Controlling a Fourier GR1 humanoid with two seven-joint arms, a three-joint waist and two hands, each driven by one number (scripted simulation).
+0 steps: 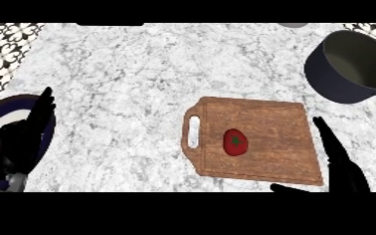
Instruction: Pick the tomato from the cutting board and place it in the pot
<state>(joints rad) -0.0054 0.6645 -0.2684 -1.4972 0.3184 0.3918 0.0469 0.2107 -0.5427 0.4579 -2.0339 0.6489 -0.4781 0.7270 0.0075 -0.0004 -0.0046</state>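
Lying untouched at the wooden cutting board's (272,129) centre: red tomato (235,142). Dark pot (334,77), upper right, well apart, holds nothing visible. Right hand (339,160) beside board, fingers straight, holding nothing. Left hand (29,129) resting spread over blue plate (11,110). Pick and place both remain.

light: even, bright | shadows: faint | glare: none | pot (343,68) interior dim

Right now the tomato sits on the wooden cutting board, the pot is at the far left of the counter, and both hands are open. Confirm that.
Not quite: the head view shows the pot at the far right of the counter, not the left. The tomato does sit on the wooden cutting board, and both the left hand and the right hand are open.
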